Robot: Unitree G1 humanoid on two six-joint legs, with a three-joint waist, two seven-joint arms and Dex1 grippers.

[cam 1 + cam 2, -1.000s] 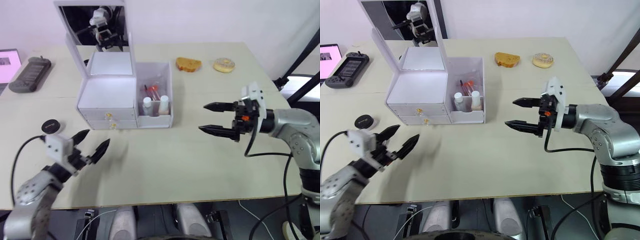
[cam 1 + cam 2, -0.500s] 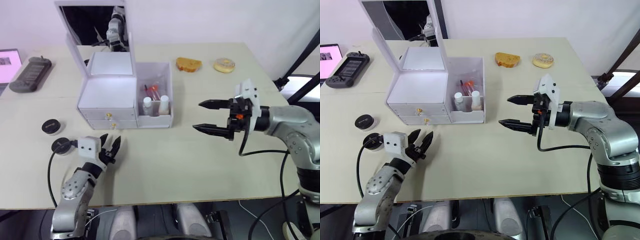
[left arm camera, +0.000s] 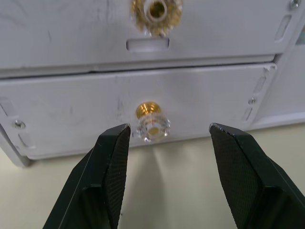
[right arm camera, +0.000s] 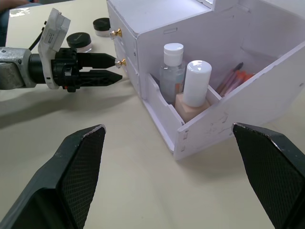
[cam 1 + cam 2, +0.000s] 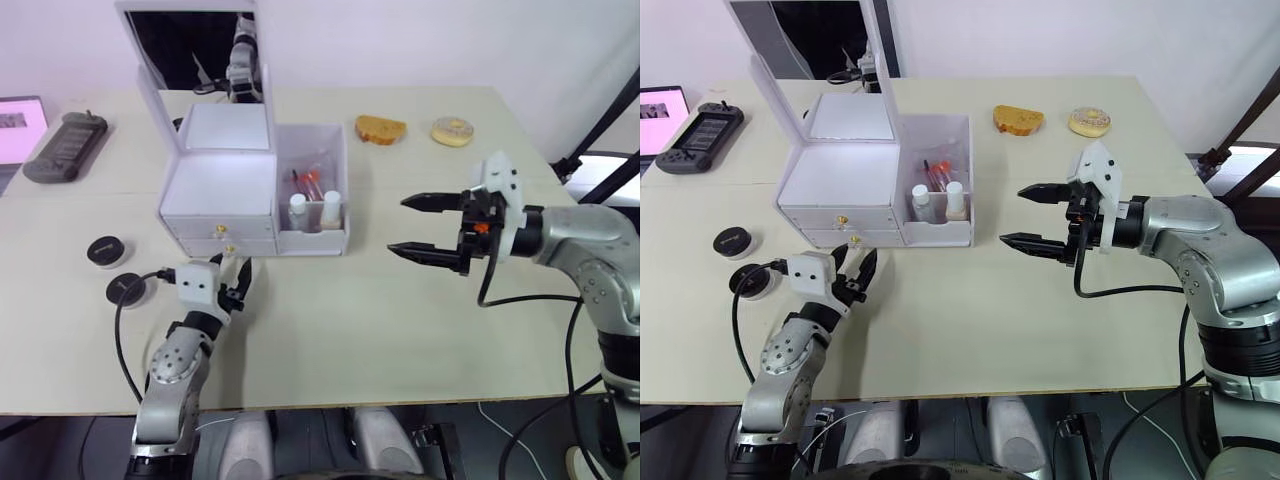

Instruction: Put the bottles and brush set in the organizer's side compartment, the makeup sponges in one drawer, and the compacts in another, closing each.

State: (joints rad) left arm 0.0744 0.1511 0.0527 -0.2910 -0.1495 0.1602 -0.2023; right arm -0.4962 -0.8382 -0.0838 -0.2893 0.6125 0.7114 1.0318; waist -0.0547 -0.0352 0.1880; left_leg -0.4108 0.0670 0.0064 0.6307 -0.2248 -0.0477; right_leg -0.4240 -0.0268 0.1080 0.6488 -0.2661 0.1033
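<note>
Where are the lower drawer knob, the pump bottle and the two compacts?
lower drawer knob [image 3: 151, 129]: left wrist view, on its clear faceted front.
pump bottle [image 4: 194, 82]: right wrist view, on its white cap.
compacts [image 5: 731, 241]: right eye view, on the farther one's black lid.

A pale beige table [image 5: 330, 320] stands against a plain white wall [image 5: 420, 40]; dark floor shows below its front edge.

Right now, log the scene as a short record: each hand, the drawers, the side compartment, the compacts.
left hand: open, fingers either side of the lower drawer knob, not touching it
right hand: open, holding nothing, above the table right of the organizer
drawers: both shut
side compartment: two bottles and brush set inside
compacts: two on the table, left of the organizer
</note>
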